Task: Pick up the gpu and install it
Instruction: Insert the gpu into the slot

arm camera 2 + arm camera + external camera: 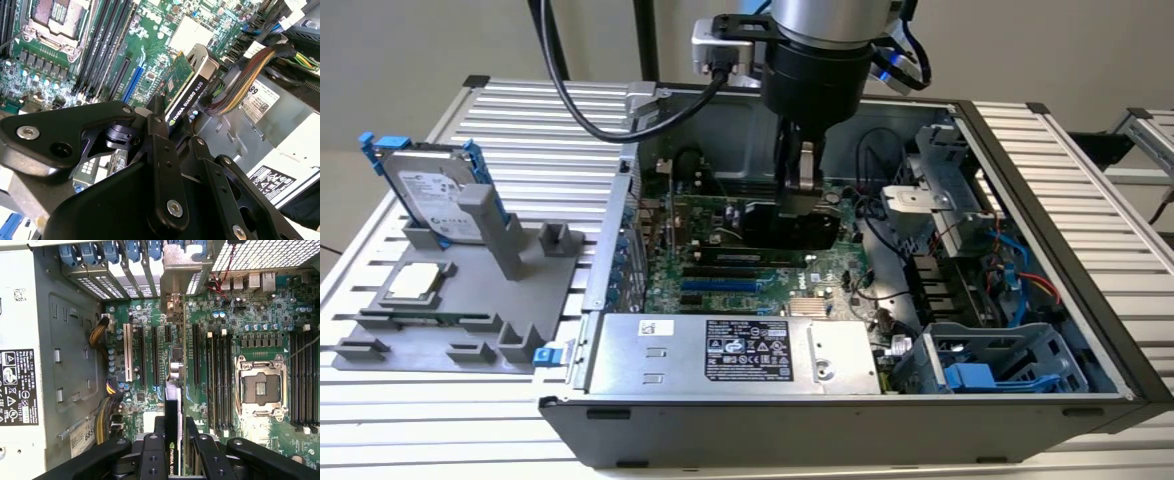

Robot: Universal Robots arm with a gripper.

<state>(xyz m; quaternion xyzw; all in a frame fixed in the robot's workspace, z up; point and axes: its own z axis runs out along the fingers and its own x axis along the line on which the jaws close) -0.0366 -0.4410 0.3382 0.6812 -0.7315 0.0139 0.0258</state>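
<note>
GPU [181, 85] is held edge-on in the gripper [174, 440], clamped between its fingers, inside the case [1067, 200] above the motherboard [260, 330]; its long axis is lined up along the slots [155, 355], just above them.

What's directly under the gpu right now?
The gpu, held on edge by the gripper, hangs over the motherboard and its expansion slots. The card hides what lies right beneath it.
</note>
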